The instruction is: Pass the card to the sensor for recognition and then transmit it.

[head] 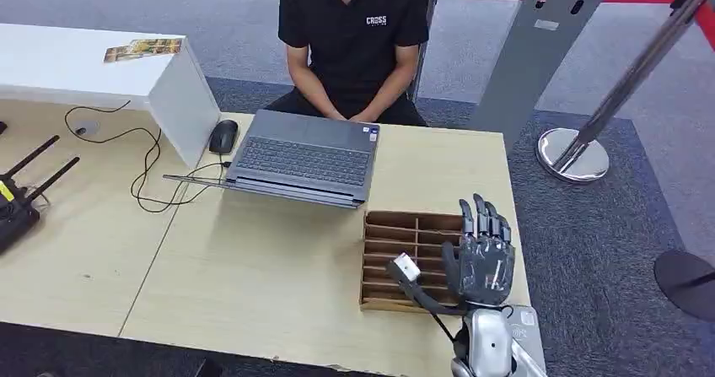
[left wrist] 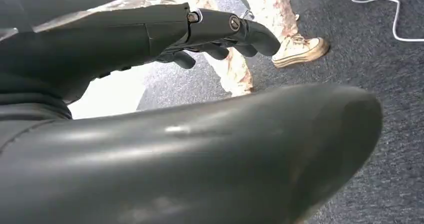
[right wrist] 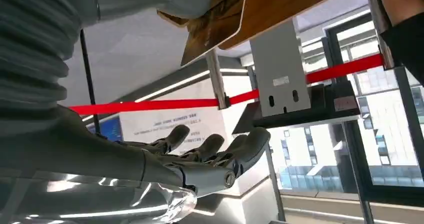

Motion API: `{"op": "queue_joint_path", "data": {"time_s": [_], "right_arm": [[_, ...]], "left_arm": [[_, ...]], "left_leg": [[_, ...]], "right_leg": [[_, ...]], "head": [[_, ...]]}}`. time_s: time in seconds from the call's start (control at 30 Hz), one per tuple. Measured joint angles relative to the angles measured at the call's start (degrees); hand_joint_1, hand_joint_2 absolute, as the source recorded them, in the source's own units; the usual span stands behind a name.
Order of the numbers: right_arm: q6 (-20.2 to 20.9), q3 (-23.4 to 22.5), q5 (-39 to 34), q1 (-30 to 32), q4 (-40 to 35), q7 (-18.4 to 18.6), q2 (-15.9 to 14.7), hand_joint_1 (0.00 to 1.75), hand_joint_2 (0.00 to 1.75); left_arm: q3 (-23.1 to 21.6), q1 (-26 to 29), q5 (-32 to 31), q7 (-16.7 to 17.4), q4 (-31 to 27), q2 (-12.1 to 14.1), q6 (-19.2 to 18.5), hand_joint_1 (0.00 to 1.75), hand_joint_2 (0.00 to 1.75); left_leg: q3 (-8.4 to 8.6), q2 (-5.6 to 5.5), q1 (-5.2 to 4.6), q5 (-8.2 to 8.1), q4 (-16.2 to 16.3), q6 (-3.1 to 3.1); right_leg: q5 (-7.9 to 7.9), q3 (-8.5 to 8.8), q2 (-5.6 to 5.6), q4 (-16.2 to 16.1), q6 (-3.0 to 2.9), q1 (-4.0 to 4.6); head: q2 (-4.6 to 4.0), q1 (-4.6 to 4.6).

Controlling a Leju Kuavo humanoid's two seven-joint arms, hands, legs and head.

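Fingers (head: 484, 218) of the right hand (head: 482, 259) spread, holding nothing, above the wooden card box (head: 406, 259)

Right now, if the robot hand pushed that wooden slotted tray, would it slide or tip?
The wooden tray would probably slide, not tip: it lies low and flat on the smooth table. It looks stiff yet light, being thin slats. Pressed hard by the robot hand, those slats might crack.
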Motion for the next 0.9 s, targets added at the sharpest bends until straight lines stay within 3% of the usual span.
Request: {"op": "queue_joint_path", "data": {"time_s": [0.03,0.5,0.63,0.9], "right_arm": [[0.00,0.02,-0.02,0.00,0.02,0.00,0.00,0.58,1.75],[0.00,0.09,-0.24,0.00,0.26,0.00,0.00,0.61,1.75],[0.00,0.09,-0.44,0.00,0.26,0.00,-0.02,0.73,1.75],[0.00,0.11,-0.68,0.00,0.31,0.00,-0.02,0.73,1.75]], "left_arm": [[0.00,0.00,0.00,0.00,0.00,0.00,0.00,0.00,0.00],[-0.15,0.00,-0.02,0.02,0.00,0.02,0.00,0.00,0.00],[-0.20,0.00,-0.11,0.02,0.00,0.04,0.00,0.00,0.00],[-0.22,0.00,-0.20,0.11,-0.04,0.09,0.00,0.00,0.00]], "left_leg": [[0.00,0.00,0.00,0.00,0.00,0.00],[0.00,0.00,0.00,0.00,0.00,0.00],[0.00,0.00,0.00,0.00,0.00,0.00],[0.00,0.00,0.00,0.00,0.00,0.00]], "right_leg": [[0.00,0.00,0.00,0.00,0.00,0.00],[0.00,0.00,0.00,0.00,0.00,0.00],[0.00,0.00,0.00,0.00,0.00,0.00],[0.00,0.00,0.00,0.00,0.00,0.00]], "head": [[0.00,0.00],[0.00,0.00],[0.00,0.00],[0.00,0.00]]}}
